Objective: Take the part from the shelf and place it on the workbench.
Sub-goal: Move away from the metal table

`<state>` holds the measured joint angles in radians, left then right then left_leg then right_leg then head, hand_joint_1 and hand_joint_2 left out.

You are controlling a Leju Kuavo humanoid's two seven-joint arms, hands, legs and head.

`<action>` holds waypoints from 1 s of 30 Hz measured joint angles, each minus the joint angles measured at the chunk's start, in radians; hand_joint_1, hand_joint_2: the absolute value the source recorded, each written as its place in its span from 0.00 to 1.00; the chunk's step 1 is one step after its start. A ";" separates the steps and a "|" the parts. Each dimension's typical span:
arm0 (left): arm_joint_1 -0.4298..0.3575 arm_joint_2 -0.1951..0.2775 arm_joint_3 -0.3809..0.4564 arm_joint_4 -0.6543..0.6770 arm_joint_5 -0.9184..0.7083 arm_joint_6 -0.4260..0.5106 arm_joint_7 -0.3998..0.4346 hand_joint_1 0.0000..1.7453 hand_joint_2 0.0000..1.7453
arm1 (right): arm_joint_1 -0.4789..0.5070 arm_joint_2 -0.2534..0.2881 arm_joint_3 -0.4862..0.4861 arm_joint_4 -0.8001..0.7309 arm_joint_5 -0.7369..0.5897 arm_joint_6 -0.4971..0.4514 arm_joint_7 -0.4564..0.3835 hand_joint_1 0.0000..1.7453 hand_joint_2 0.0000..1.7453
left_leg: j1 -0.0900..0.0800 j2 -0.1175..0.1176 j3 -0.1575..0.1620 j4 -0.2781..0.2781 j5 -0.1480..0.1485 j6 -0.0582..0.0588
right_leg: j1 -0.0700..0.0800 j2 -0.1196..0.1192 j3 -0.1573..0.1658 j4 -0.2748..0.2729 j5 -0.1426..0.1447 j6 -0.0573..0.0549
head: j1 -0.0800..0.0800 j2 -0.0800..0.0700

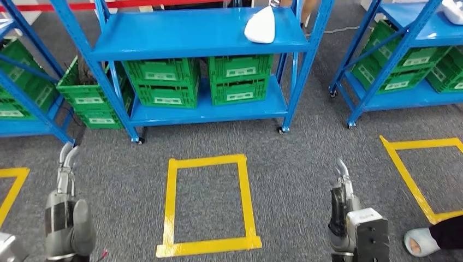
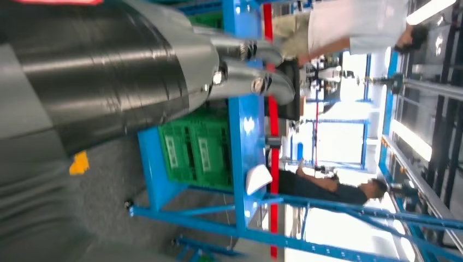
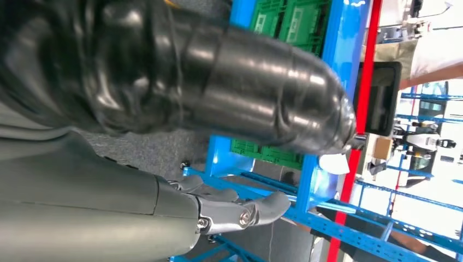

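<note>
Grey carpet lies ahead of both hands; left hand (image 1: 66,185) and right hand (image 1: 343,191) hold nothing, fingers extended. One white part (image 1: 260,25) rests on the blue shelf (image 1: 191,38), above four green crates (image 1: 240,79).

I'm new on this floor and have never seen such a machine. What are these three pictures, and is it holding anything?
It is a two-armed walking robot. The wide picture looks down from its head: its left hand and right hand hang low over grey carpet, both empty with fingers apart. Ahead stands a blue shelf with a white part on top and green crates below. A yellow tape square marks the floor. The other two pictures come from cameras at each wrist, turned sideways, so the hand looms large. A person's foot shows beside the robot.
</note>
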<state>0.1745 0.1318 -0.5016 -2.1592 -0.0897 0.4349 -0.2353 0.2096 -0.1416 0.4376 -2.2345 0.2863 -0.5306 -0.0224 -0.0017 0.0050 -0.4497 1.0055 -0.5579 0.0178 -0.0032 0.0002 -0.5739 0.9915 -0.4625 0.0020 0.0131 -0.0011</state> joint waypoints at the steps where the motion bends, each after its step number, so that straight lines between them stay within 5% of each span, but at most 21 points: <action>1: -0.001 0.000 0.000 -0.001 0.001 0.000 -0.001 0.00 0.00 | -0.001 0.000 0.000 0.000 0.000 0.000 0.000 0.00 0.00 | 0.001 -0.001 -0.014 0.032 -0.016 -0.004 | -0.003 0.001 0.014 -0.003 0.001 -0.005 | -0.005 0.000; 4: -0.001 0.000 0.000 -0.002 0.006 0.000 -0.002 0.00 0.00 | -0.002 0.000 0.000 0.000 0.000 0.000 0.000 0.00 0.00 | 0.010 -0.003 -0.127 0.199 -0.082 -0.013 | -0.008 0.004 0.026 -0.004 -0.007 -0.008 | -0.019 0.000; 6: 0.001 0.000 0.000 -0.002 0.008 0.000 -0.003 0.00 0.00 | -0.001 0.000 0.000 0.001 0.000 0.001 0.000 0.00 0.00 | 0.018 -0.003 -0.185 0.239 -0.074 -0.019 | -0.012 0.007 0.034 -0.003 -0.018 -0.003 | -0.024 0.000; 9: 0.001 0.000 0.000 -0.001 0.010 0.000 -0.004 0.00 0.00 | -0.001 0.000 0.000 0.001 0.000 0.001 0.000 0.00 0.00 | 0.026 -0.004 -0.159 0.090 0.051 -0.029 | -0.020 0.012 0.060 0.002 -0.041 0.012 | -0.032 0.000; 11: 0.002 0.001 0.000 0.000 0.008 0.000 -0.004 0.00 0.00 | -0.002 0.000 0.000 0.002 0.000 0.001 0.000 0.00 0.00 | 0.023 -0.005 -0.137 0.021 0.063 -0.028 | -0.022 0.014 0.065 0.006 -0.054 0.027 | -0.039 0.000; 13: 0.003 0.001 0.000 0.000 -0.025 0.002 0.002 0.00 0.00 | -0.003 0.000 0.000 0.003 0.000 0.001 0.001 0.00 0.00 | 0.018 -0.005 -0.132 0.020 0.050 -0.014 | -0.021 0.015 0.060 0.005 -0.063 0.044 | -0.041 0.000; 16: -0.011 -0.002 0.002 -0.004 -0.148 -0.002 0.044 0.00 0.00 | -0.016 0.000 0.000 0.002 0.000 0.013 0.015 0.00 0.00 | 0.021 -0.004 -0.114 0.011 0.070 0.009 | -0.022 0.011 0.057 0.027 -0.086 0.061 | -0.030 0.000; 18: -0.029 -0.006 0.005 -0.011 -0.209 -0.019 0.080 0.00 0.00 | -0.034 0.001 -0.003 0.001 -0.001 0.033 0.032 0.00 0.00 | 0.021 -0.003 -0.106 0.005 0.072 0.017 | -0.022 0.009 0.013 0.120 -0.132 0.064 | -0.014 0.000; 21: -0.043 -0.016 0.010 -0.016 -0.213 -0.048 0.105 0.00 0.00 | -0.046 0.001 -0.009 0.001 -0.002 0.060 0.045 0.00 0.00 | 0.013 -0.004 -0.102 0.004 0.064 0.026 | -0.020 0.008 -0.105 0.306 -0.194 0.062 | 0.002 0.000; 23: -0.046 -0.020 0.014 -0.016 -0.191 -0.060 0.103 0.00 0.00 | -0.048 0.001 -0.012 0.001 -0.002 0.068 0.045 0.00 0.00 | 0.009 -0.007 -0.094 0.005 0.058 0.028 | -0.017 0.008 -0.121 0.295 -0.155 0.056 | 0.008 0.000; 26: -0.049 -0.026 0.021 -0.017 -0.169 -0.064 0.088 0.00 0.00 | -0.050 0.002 -0.015 0.001 -0.002 0.066 0.035 0.00 0.00 | 0.006 -0.009 -0.079 0.004 0.045 0.023 | -0.008 0.006 -0.044 0.096 -0.036 0.036 | 0.017 0.000; 30: -0.050 -0.032 0.029 -0.019 -0.161 -0.066 0.078 0.00 0.00 | -0.050 0.004 -0.016 0.000 -0.001 0.058 0.028 0.00 0.00 | 0.006 -0.009 -0.072 -0.004 0.038 0.002 | 0.002 0.007 -0.003 0.025 -0.010 0.019 | 0.019 0.000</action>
<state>0.1244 0.0998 -0.4727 -2.1785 -0.2504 0.3684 -0.1576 0.1592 -0.1372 0.4212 -2.2347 0.2855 -0.4724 0.0054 0.0040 -0.0044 -0.5213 1.0010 -0.5201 0.0201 -0.0012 0.0074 -0.5771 1.0165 -0.4728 0.0208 0.0320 -0.0011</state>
